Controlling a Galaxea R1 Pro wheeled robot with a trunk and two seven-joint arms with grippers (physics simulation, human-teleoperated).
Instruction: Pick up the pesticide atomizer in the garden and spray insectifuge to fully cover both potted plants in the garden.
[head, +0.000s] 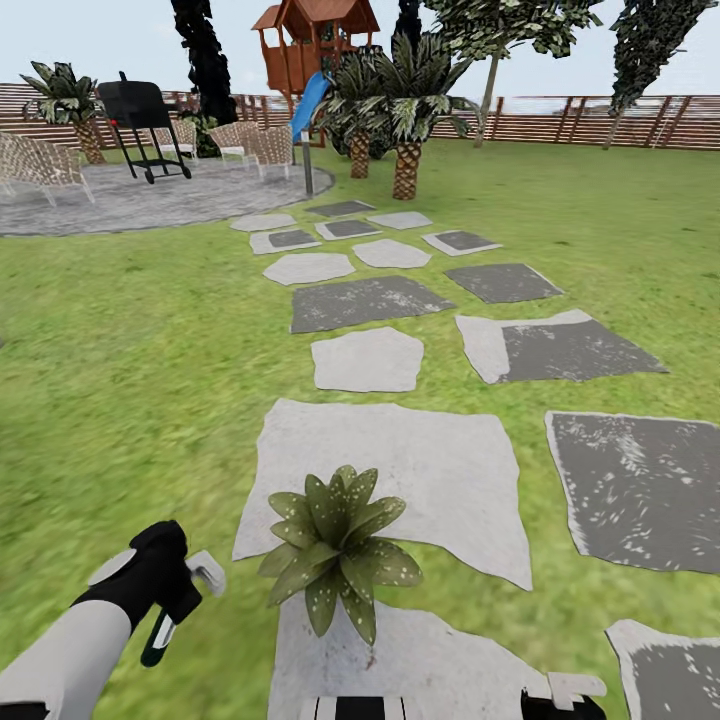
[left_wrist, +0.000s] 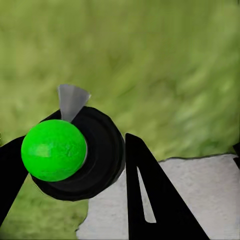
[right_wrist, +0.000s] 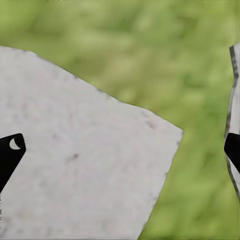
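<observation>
Well, here is how it stands from where I am watching.

Sprayer: the atomizer (left_wrist: 75, 152) sits between the fingers of the left gripper (head: 170, 590), low at the left of the head view; in the left wrist view its black body and bright green cap lie between the two dark fingers, a grey nozzle tip poking out beyond.

Left gripper: closed around the atomizer, holding it over grass beside a pale stepping stone (left_wrist: 200, 200).

Right gripper: its fingers (right_wrist: 10, 150) stand wide apart at the two edges of the right wrist view, nothing between them, above a light stone (right_wrist: 75, 150) and lawn.

Plant: one potted plant (head: 340, 545), a low rosette of speckled pointed leaves, sits at the lower middle of the head view, on the seam between two pale slabs, just to the right of the held sprayer.

Second plant: I cannot pick it out here.

Handling: the sprayer looks like light, rigid plastic, smooth and rounded, so likely to twist in the grip; holding around the body below the cap seems soundest.

Leaves: soft and springy; I would keep the nozzle off them.

Background: paved patio (head: 130, 200) and grill (head: 140, 110) at upper left, fence (head: 600, 120) behind.
</observation>
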